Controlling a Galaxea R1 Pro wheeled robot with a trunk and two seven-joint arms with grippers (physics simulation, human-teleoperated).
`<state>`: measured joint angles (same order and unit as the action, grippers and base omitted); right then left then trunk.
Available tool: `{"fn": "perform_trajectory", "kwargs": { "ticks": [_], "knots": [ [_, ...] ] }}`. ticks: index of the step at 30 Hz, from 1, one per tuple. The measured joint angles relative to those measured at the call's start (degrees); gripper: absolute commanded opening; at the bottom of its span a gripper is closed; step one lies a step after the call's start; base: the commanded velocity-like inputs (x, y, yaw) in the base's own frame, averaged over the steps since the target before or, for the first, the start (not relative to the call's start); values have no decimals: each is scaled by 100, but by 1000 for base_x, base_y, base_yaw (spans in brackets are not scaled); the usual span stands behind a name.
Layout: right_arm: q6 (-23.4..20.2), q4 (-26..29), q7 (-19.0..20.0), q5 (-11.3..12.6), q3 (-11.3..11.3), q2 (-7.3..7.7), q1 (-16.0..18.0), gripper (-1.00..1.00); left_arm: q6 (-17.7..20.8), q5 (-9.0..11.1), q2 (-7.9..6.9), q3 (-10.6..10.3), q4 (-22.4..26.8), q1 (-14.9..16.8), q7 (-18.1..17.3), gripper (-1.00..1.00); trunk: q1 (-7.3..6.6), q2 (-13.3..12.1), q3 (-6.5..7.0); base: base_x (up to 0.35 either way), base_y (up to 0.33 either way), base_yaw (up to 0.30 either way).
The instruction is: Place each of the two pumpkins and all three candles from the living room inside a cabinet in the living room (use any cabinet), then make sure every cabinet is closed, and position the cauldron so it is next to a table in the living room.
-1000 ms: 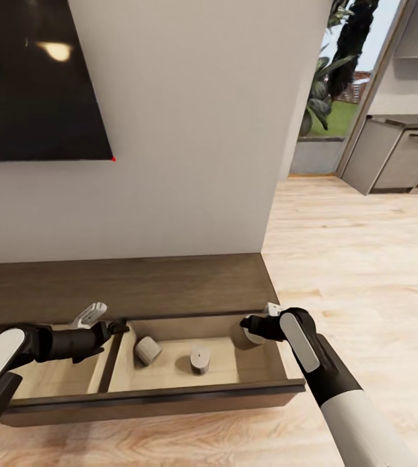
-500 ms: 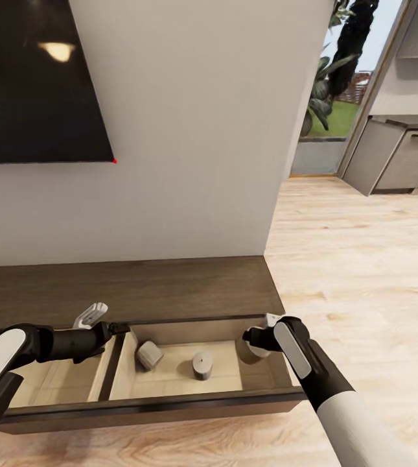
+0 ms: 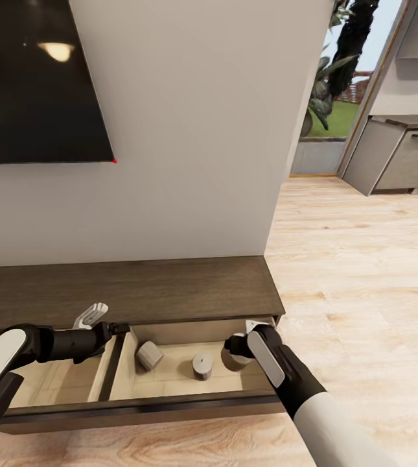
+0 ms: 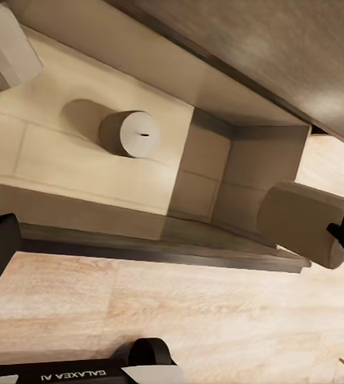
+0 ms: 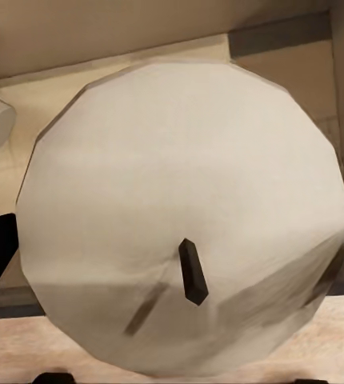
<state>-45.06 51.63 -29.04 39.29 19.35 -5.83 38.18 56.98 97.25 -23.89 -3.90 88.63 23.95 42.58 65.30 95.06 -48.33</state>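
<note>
A black wall-mounted television fills the 10 o'clock corner of a pale grey wall. Light wood plank flooring runs toward 3 o'clock, where grey kitchen units stand. At 1 o'clock, a doorway frames leafy plants and green lawn outside.

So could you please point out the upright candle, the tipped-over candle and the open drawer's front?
upright candle (image 3: 201, 365), head view, its top face.
tipped-over candle (image 3: 149, 355), head view, its side.
drawer front (image 3: 137, 407), head view, its top edge.
</note>
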Motion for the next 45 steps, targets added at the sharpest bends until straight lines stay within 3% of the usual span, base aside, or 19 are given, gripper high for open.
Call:
{"fn": "perform_trajectory", "kwargs": {
  "ticks": [6, 13, 22, 34, 38, 45],
  "knots": [
    [123, -226, -26, -44, 29, -143, 12, -100, 0, 0, 9, 0, 0, 0, 0, 100, -1, 0, 0, 113, 27, 0],
    [246, -558, -138, -39, 380, -174, 184, -100, 0, 0, 11, 0, 3, 0, 0, 100, 0, 0, 0, 14, 2, 0],
    [242, -751, -456, -48, 410, -175, 221, -100, 0, 0, 11, 0, 1, 0, -2, 100, 0, 0, 0, 65, 0, 0],
    [283, -781, -489, -57, 443, -175, 229, -100, -1, 29, 27, 0, 12, 0, -5, 100, 0, 0, 0, 44, 0, 0],
    [446, -841, -489, -44, 723, -173, 227, -100, 0, 34, 28, 12, 30, 0, -9, 100, 0, 0, 0, 0, 0, 0],
    [486, -929, -466, -50, 862, -168, 227, -100, 0, 34, 45, 20, 42, 0, -11, 100, 154, 279, -125, 0, 0, 0]
  ]
}}
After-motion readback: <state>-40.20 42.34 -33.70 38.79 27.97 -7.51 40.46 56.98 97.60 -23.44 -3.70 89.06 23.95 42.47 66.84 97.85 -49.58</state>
